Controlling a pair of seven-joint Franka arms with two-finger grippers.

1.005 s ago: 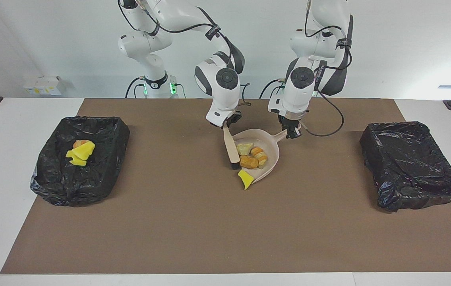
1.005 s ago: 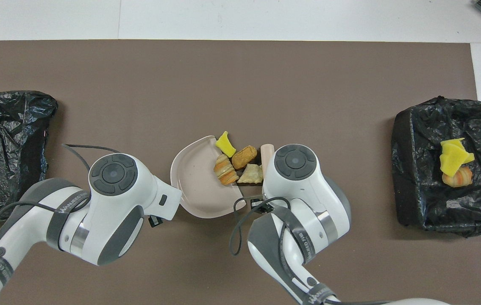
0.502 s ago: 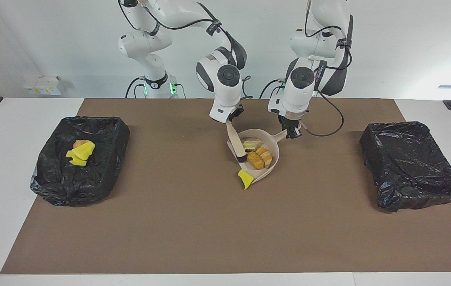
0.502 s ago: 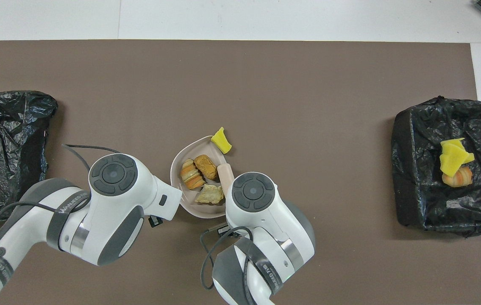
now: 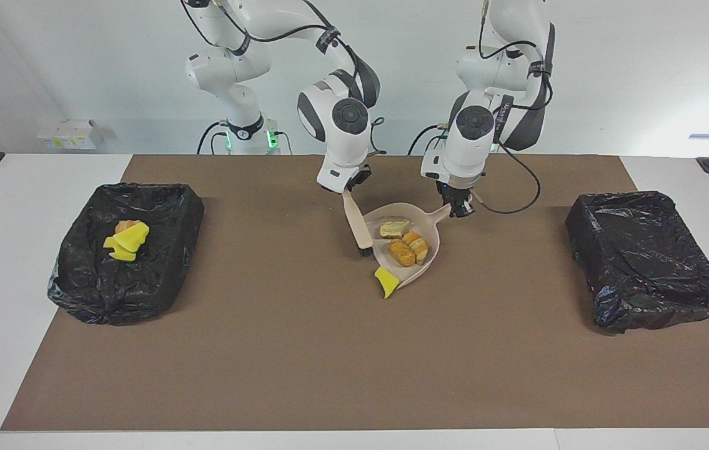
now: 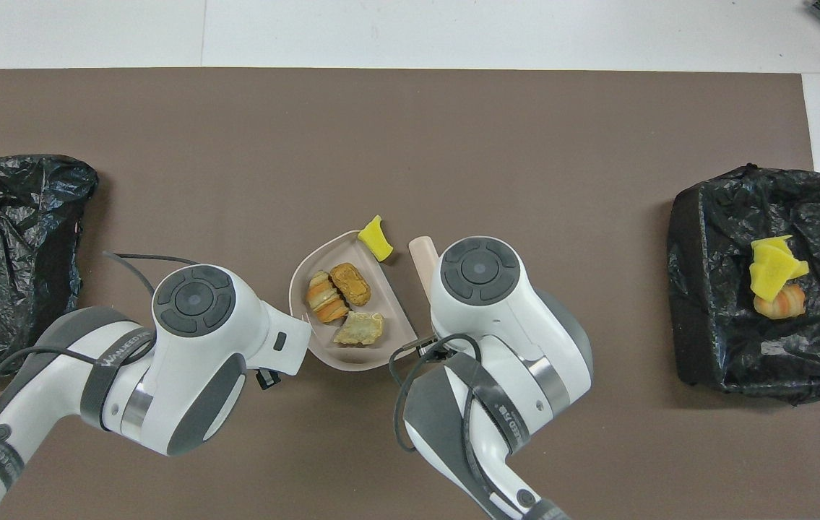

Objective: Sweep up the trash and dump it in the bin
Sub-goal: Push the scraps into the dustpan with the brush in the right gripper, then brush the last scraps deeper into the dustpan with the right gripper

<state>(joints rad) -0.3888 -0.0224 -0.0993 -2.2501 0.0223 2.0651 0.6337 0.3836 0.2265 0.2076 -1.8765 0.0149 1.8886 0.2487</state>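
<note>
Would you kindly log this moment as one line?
left hand: shut on dustpan handle | right hand: shut on brush | three lumps in dustpan | yellow wedge at lip

bright, even light from above leaves only short soft shadows on the matte brown table mat [image 5: 304, 350], small glints on the crinkled black plastic bin liners [image 5: 644, 253], and both views sharp.

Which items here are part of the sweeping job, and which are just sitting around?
In the job: dustpan with three chunks, yellow wedge at its lip, brush, bin holding trash, left gripper, right gripper.
Idle: second black bin, white box.
</note>
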